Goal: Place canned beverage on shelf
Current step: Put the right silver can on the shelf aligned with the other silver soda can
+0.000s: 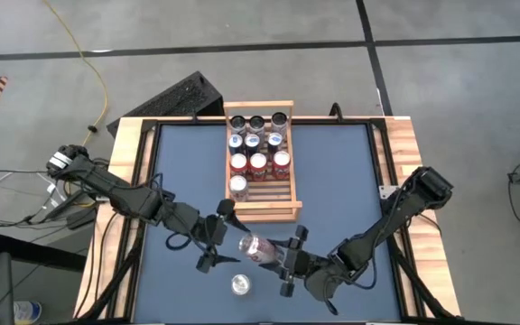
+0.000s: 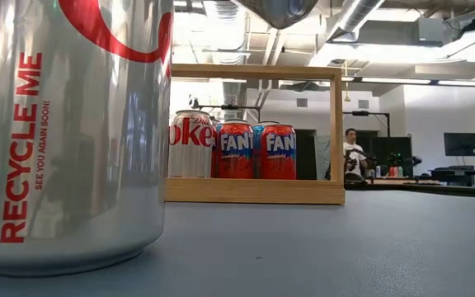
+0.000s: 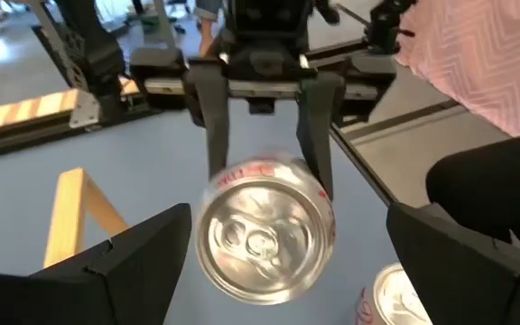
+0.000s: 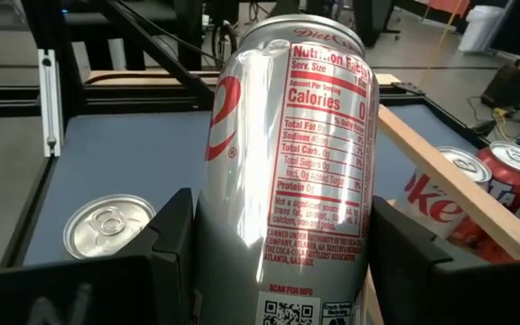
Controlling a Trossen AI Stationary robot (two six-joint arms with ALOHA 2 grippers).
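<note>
High view: right tool (image 1: 290, 260) pinches a silver can (image 1: 260, 248) off the desk (image 1: 350, 181), short of the shelf (image 1: 259, 211) ahead. Left tool (image 1: 213, 242) is spread alongside. Placement remains; another can (image 1: 240, 285) stands behind.

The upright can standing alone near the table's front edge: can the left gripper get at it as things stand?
Probably yes. The left gripper is open and empty, and the can stands clear of the right gripper, which holds another can.
</note>
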